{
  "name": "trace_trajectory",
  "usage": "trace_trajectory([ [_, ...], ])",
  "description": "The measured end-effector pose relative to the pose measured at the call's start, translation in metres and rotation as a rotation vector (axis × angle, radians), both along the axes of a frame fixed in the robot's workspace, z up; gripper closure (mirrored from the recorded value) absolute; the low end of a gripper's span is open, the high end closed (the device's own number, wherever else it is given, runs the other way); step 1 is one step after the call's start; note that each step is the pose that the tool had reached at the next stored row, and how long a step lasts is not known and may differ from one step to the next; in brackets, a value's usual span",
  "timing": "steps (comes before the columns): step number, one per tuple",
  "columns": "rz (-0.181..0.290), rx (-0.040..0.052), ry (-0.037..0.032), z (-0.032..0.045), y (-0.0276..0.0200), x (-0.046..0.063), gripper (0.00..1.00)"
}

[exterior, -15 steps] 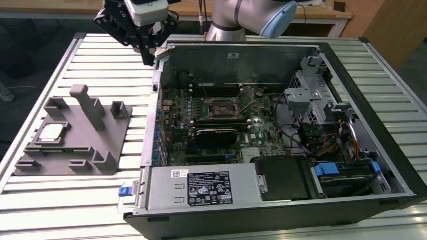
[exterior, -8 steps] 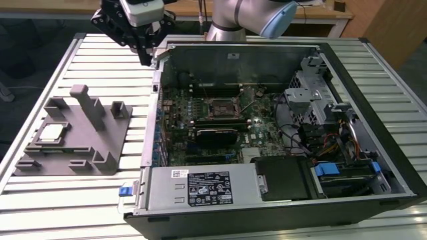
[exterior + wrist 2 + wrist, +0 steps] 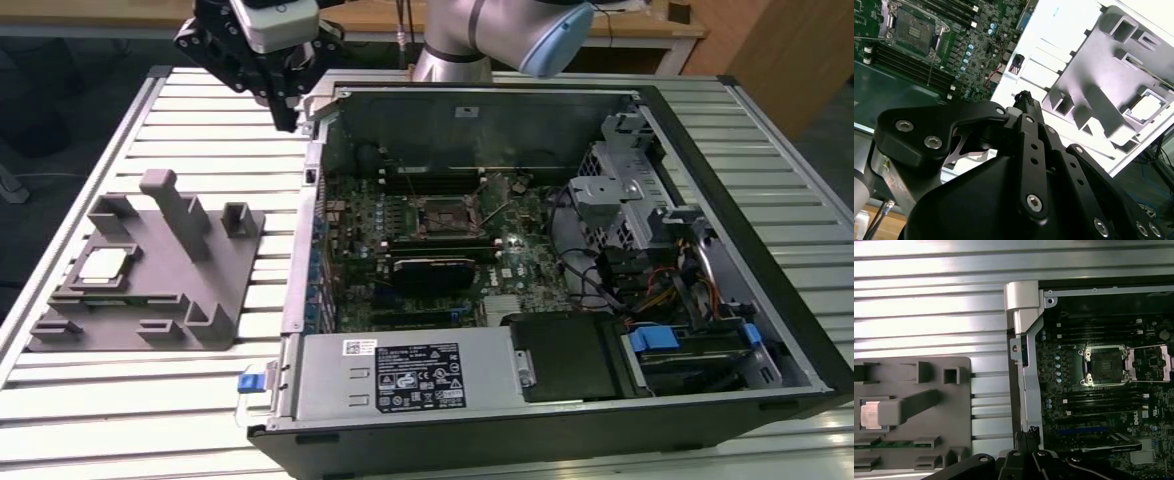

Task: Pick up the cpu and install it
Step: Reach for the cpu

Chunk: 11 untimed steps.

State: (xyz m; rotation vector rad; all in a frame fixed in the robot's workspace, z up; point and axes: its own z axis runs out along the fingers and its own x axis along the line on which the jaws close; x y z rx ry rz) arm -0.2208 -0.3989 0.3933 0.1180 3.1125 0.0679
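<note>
One gripper (image 3: 284, 120) hung above the slatted table (image 3: 174, 130), just outside the rear wall of the open computer case (image 3: 467, 108). Its fingers (image 3: 1027, 112) were drawn together on nothing (tips met in both wrist views). The socket (image 3: 441, 215) on the motherboard (image 3: 354, 285) sat with its frame flipped open. Well apart, toward the exterior view's left, the cpu (image 3: 104, 263) lay flat in a recess of the grey fixture (image 3: 200, 300).

The arm (image 3: 467, 35) holds its pincer (image 3: 286, 115) pointing downward, tips pressed together, empty
</note>
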Motion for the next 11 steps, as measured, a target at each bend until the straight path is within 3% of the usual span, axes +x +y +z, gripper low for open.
trace_trajectory([
  [11, 0.000, 0.0000, 0.0000, 0.0000, 0.0000, -0.0073, 0.89],
])
